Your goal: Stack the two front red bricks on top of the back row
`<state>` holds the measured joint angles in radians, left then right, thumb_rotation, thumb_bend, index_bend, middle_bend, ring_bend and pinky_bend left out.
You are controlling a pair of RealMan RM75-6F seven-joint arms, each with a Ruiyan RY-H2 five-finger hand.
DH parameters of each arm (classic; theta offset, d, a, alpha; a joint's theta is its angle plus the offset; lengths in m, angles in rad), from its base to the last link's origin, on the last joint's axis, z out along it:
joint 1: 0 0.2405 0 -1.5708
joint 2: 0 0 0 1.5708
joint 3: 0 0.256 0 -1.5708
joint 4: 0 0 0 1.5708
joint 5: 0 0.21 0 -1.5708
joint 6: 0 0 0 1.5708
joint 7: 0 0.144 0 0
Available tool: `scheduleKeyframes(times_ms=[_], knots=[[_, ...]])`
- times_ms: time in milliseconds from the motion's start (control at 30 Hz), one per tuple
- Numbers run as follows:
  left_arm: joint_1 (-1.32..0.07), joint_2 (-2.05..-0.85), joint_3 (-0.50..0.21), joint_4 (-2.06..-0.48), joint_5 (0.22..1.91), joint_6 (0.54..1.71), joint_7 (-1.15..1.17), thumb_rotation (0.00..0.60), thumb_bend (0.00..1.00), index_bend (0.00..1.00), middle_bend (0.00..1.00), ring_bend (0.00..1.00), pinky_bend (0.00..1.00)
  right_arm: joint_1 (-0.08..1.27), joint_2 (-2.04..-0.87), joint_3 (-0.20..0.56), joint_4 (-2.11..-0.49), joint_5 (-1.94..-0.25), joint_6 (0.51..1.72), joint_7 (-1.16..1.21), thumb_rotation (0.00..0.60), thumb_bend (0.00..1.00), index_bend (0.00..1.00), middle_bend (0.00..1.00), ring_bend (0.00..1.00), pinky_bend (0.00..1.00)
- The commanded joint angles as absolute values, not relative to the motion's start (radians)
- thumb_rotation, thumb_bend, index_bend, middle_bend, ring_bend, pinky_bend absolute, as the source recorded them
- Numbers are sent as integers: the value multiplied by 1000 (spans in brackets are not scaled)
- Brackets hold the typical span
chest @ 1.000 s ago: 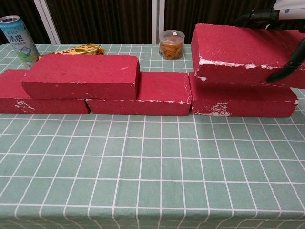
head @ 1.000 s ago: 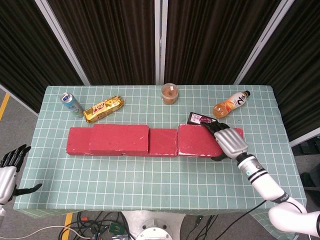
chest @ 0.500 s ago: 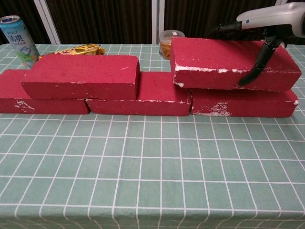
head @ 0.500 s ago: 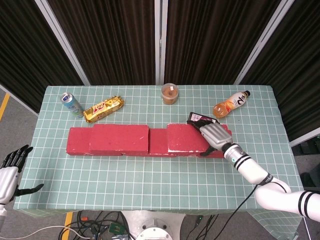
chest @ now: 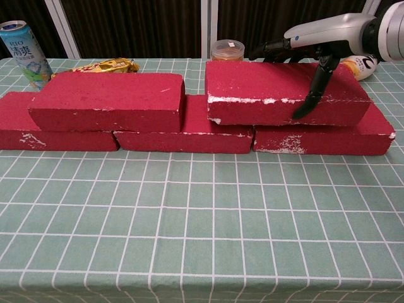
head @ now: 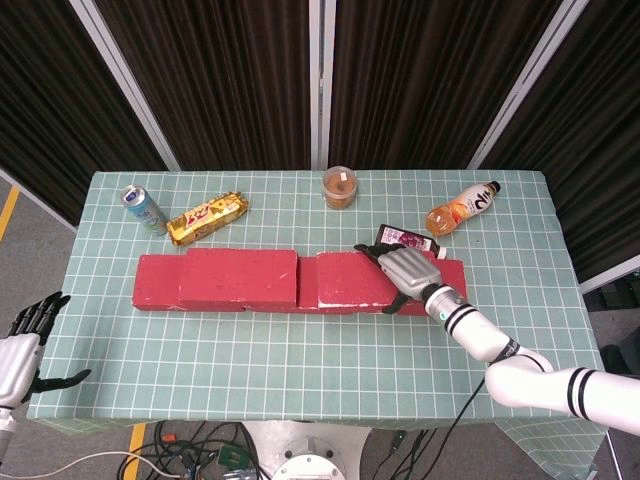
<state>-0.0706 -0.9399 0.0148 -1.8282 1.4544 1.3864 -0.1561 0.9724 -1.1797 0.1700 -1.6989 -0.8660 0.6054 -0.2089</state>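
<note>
Chest view shows the right hand (chest: pixel 303 53) grasping the second top brick (chest: pixel 284 91), fingers draped over its far edge and one pressed down its front face. Over the last second this brick has moved leftward above the back row (chest: pixel 189 132): it hung over that row's right end a moment ago, and now it straddles the seam between the row's middle and right bricks, leaving a small gap to the first stacked brick (chest: pixel 110 101), which lies on the left part of the row. It looks still held just above the row rather than seated, so I judge the stacking nearly finished; what remains is probably setting it down and letting go. In the head view the left hand (head: pixel 22 340) hangs off the surface's (head: pixel 300 380) near left corner, fingers spread, holding nothing.
</note>
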Motion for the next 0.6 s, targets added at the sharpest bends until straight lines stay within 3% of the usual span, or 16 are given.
scheduleKeyframes(times_ms=[33, 600], knots=[[-69, -939, 14, -1823, 1456, 1389, -166, 600, 0, 31, 0, 0, 0, 1015, -1188, 164, -1690, -811, 588, -227, 600, 22, 0, 200, 109, 141], [-59, -954, 15, -1786, 1494, 1421, -200, 600, 0, 31, 0, 0, 0, 1127, -1246, 104, -1661, -654, 623, -289, 600, 23, 0, 200, 109, 140]])
